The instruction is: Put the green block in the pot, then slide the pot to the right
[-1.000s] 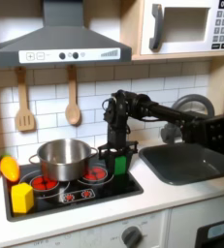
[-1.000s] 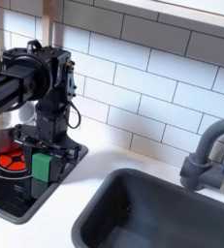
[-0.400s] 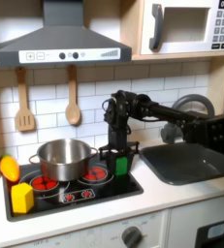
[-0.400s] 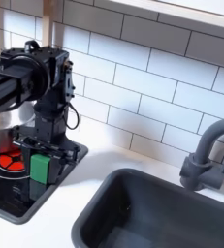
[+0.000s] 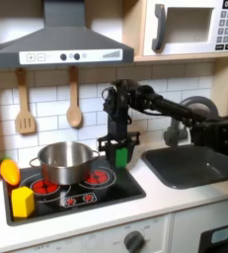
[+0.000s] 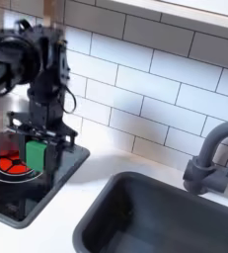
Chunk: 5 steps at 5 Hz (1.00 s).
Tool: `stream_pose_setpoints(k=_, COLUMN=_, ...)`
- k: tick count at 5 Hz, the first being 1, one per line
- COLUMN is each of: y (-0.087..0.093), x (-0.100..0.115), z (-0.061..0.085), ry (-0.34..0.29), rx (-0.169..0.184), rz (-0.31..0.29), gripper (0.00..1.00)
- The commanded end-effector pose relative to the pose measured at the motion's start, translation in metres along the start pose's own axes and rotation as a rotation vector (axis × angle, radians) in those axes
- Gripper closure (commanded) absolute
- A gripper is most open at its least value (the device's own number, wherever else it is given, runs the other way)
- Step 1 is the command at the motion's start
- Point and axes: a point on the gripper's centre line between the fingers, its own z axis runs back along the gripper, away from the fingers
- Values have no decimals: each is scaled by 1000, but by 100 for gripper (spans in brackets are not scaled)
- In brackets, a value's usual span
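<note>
Gripper point(image 5: 120, 155) clamped on green block point(image 5: 121, 156) — now raised off stovetop point(image 5: 125, 188) at frame centre, since a second ago. Pot point(image 5: 64, 161) lies left — transfer over it judged next.

**Toy kitchen: what surrounds the cooktop**

A black cooktop point(image 5: 125, 188) sits in the white worktop point(image 5: 185, 203), its two red burners point(image 5: 96, 178) glowing near the middle. A yellow block point(image 5: 23, 202) stands at the cooktop's front-left corner in the first exterior view, with an orange-yellow rounded toy point(image 5: 9, 170) behind it by the left edge. A dark sink point(image 5: 190, 164) fills the worktop's right side, a grey faucet point(image 6: 209, 158) rising at its back edge. On the white tile wall point(image 6: 155, 89) hang a wooden spatula point(image 5: 25, 104) and a wooden spoon point(image 5: 74, 99), beneath a grey range hood point(image 5: 61, 40). A microwave point(image 5: 190, 28) sits upper right.
</note>
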Motion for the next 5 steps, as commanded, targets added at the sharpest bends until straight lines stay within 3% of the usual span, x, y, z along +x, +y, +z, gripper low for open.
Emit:
stream_pose_setpoints(k=1, y=5, x=-6, z=20, ry=-23, rx=-7, rz=13, gripper=100)
stream_pose_setpoints(k=2, y=9, x=-7, z=37, ry=-63, rx=-2, rz=29, gripper=100)
stream_pose_setpoints(k=4, y=35, x=-2, z=50, ry=-135, rx=70, rz=80, gripper=100)
stream_pose_setpoints(k=5, y=45, x=5, z=54, ry=-180, rx=77, rz=80, gripper=100)
